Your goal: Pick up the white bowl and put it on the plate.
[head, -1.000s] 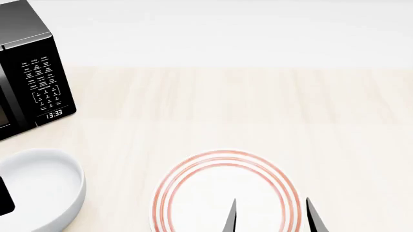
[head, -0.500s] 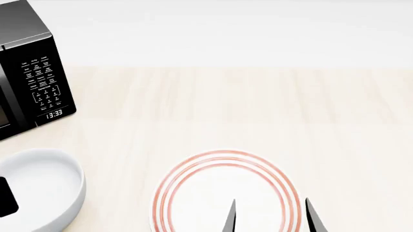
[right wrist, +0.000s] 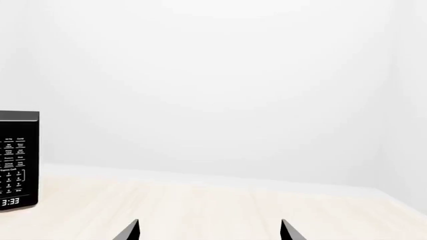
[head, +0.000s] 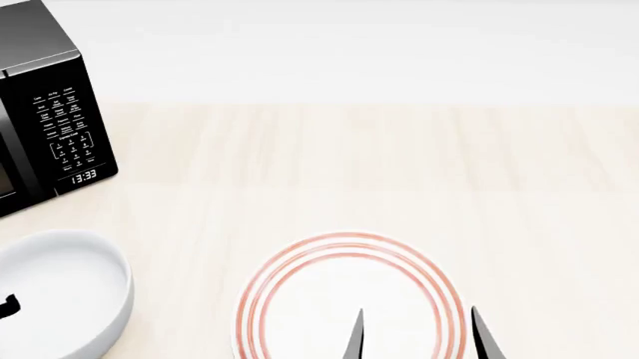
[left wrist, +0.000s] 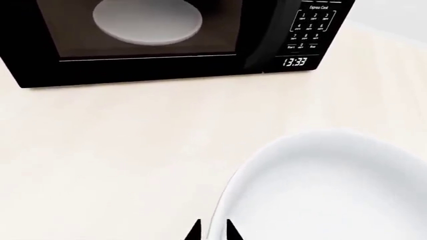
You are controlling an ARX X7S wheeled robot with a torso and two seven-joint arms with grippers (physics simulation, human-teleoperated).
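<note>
The white bowl stands on the table at the front left, upright. In the left wrist view the bowl fills the lower right. My left gripper has its two narrow-set fingertips on either side of the bowl's rim, shut on it; in the head view only a small black piece of the left gripper shows at the left edge, over the bowl. The plate with red rings lies at the front middle. My right gripper is open and empty, with its tips over the plate's near right part, as the right wrist view also shows.
A black microwave stands at the back left, just behind the bowl. Its window shows a pale dish inside. The light wooden table runs back to a white wall.
The black part of my left gripper at the head view's left edge has shrunk to a small piece. The bowl, the plate and my right gripper have hardly moved.
</note>
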